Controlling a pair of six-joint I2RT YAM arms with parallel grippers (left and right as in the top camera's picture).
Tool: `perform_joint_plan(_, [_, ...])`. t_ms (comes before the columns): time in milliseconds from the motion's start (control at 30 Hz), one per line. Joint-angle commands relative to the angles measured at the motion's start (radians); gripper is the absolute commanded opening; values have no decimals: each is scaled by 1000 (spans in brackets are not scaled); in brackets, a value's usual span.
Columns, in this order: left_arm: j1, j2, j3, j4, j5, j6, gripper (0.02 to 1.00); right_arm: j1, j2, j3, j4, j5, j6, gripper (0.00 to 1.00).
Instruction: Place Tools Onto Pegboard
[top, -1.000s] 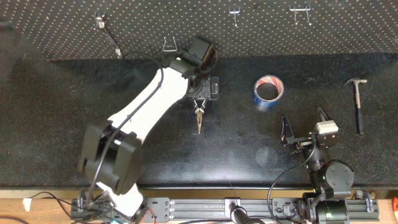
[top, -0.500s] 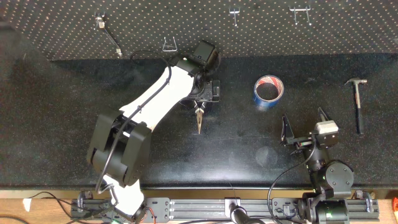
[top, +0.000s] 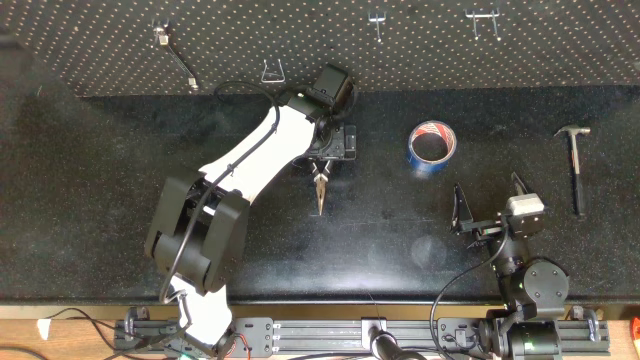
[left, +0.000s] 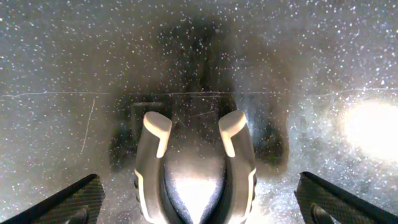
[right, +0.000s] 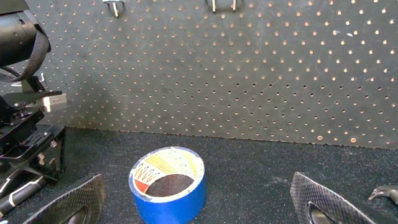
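we see the left gripper (left: 199, 186) with jaws released and spread wide, pliers (top: 320, 188) lying between them, clear of both fingers, nose end cut off from our wrist view, right gripper (top: 488, 195) also released, tape roll (right: 168, 183) ahead between its jaws, hammer (top: 575, 170) off to its side, mostly cropped

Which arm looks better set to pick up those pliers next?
The left. Its open hand hangs right over the pliers, their handles between its fingers. The right hand sits far off, beyond the tape roll.
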Motion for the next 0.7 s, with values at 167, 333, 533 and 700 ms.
perform_joint_plan(167, [-4,47,14,5,-18,-22,998,-6,-7,-3,-6,-2,-11,976])
perform_joint_plan(333, [-4,51,14,5,-18,-21,915,-6,-7,-3,-5,-3,-11,976])
perform_joint_plan(533, [-4,51,14,5,-18,-21,702,-6,-7,-3,-5,-3,-11,976])
perform_joint_plan(700, [-4,51,14,5,-17,-21,546,-6,-7,-3,-6,-2,-11,976])
